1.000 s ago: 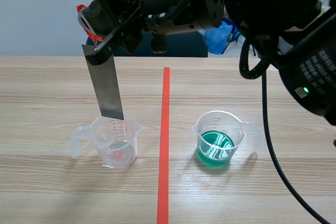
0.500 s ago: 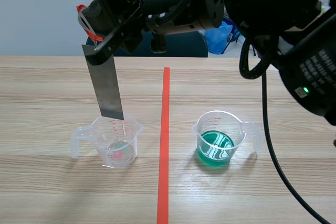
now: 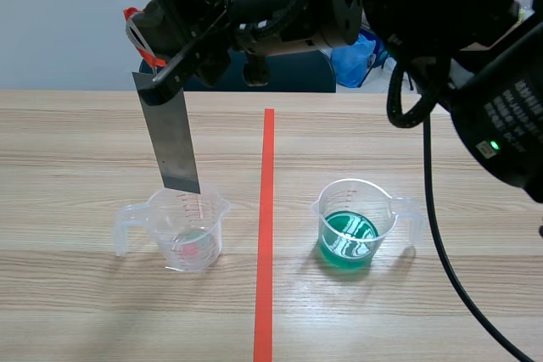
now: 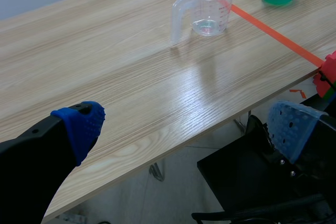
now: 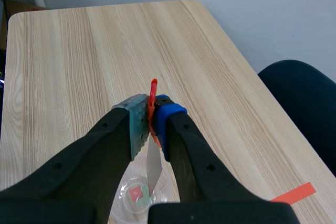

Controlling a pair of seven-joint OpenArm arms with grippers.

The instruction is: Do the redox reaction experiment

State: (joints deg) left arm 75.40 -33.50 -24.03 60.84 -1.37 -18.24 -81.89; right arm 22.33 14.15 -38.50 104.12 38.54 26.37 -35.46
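The right tool (image 3: 159, 74), reaching across from its side, is clamped on the top end of the strip (image 3: 172, 137), a flat grey metal piece with an orange tab (image 5: 153, 90) sticking up between the pads. The strip hangs nearly upright, slightly tilted, with its lower end at the mouth of the clear beaker (image 3: 187, 231). Whether it is over the rim or just inside cannot be told. That beaker holds a little clear liquid and a red bit (image 3: 199, 249) at the bottom. The green beaker (image 3: 352, 226) stands well apart, across the tape line (image 3: 267, 209) on the bench (image 3: 85, 142). The left tool (image 4: 186, 125) hangs off the bench edge, pads wide apart and holding nothing, far from both beakers. The strip looks thin, stiff and light, and probably smooth enough to slip or swing if pinched weakly. The hold at the very top, orange tab between the pads, seems right, since it keeps the pads out of the liquid. The beakers look like light plastic, easy to tip if the strip knocks a rim, so a straight, slow descent through the middle of the mouth would suit. Each is best lifted by its handle.
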